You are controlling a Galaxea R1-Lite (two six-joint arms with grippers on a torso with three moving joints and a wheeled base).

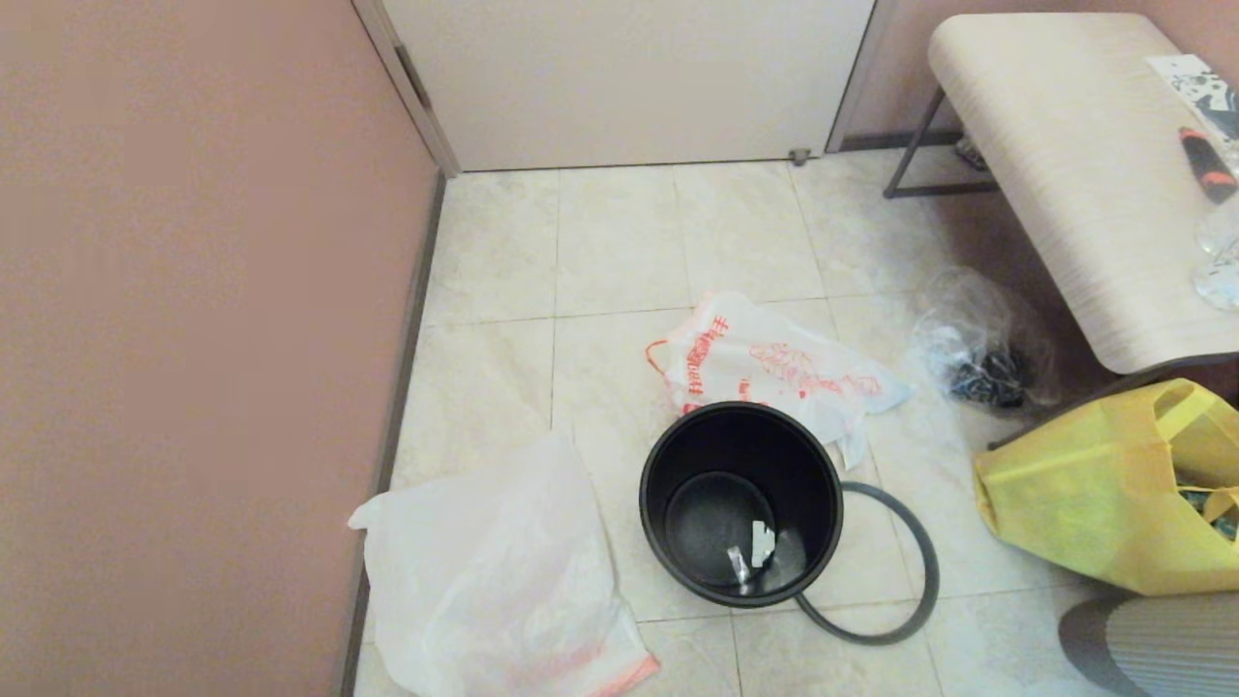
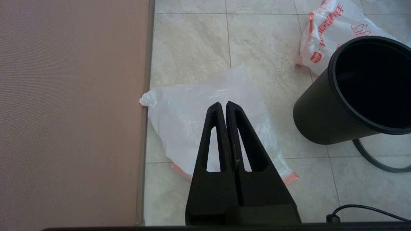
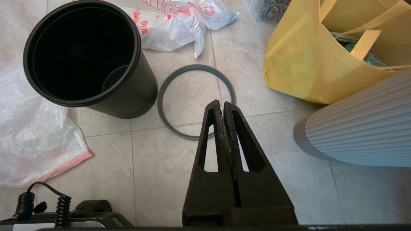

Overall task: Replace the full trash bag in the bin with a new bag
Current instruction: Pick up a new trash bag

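Observation:
The black bin (image 1: pixel 740 503) stands on the tiled floor without a bag in it, with a few small scraps on its bottom. Its grey hoop (image 1: pixel 910 561) lies on the floor against its right side. The full trash bag (image 1: pixel 774 368), white with red-orange print, lies flat just behind the bin. The new bag (image 1: pixel 494 581), milky white with a pink-orange edge, lies to the bin's left by the wall. My left gripper (image 2: pixel 223 104) hangs shut and empty above the new bag (image 2: pixel 192 122). My right gripper (image 3: pixel 221 102) is shut and empty above the hoop (image 3: pixel 196 99).
A pink wall (image 1: pixel 194 339) runs along the left. A yellow tote (image 1: pixel 1113 494) and a ribbed white base (image 1: pixel 1162 644) sit at the right. A clear bag with dark contents (image 1: pixel 982 358) lies under a pale table (image 1: pixel 1084 165).

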